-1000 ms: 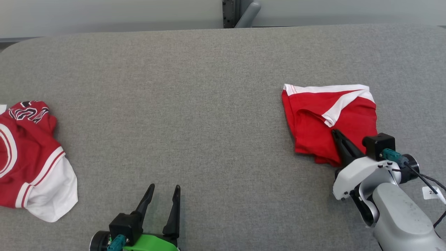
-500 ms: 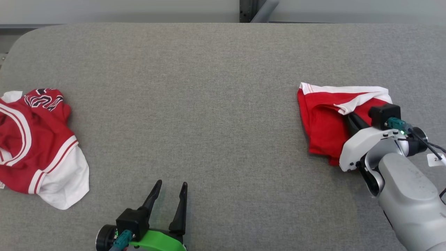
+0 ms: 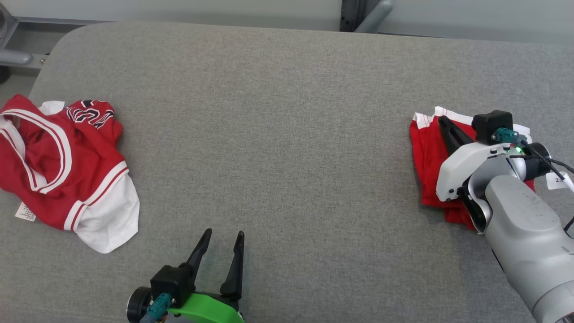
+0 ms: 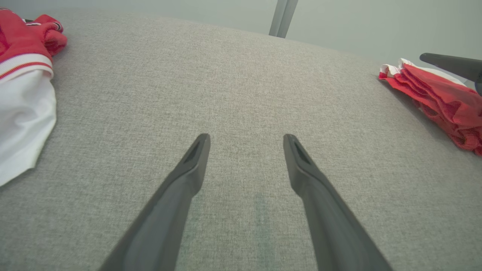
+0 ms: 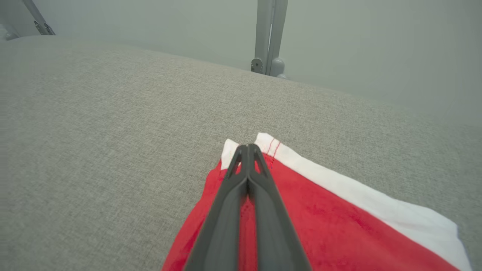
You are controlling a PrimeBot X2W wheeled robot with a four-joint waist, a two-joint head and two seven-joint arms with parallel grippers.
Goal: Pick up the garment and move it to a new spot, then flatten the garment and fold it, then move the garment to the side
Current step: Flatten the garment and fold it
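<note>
On the left part of the grey table (image 3: 278,112), a crumpled red and white jersey (image 3: 58,175) is laid, with a white label showing at its near edge. Nearer the middle, at the bottom of the head view, the left gripper (image 3: 223,232) is positioned over bare table surface; its jaws are spread wide and nothing is held between them. The task's garment (image 3: 426,152), red with a white hem, is located at the right side of the table, well apart from the jersey, and is folded into a compact stack. The right gripper (image 3: 441,119) is laid along the top of the garment, with its tips at the white hem; its jaws are pressed fully together, and it cannot be told whether fabric is caught between them.
</note>
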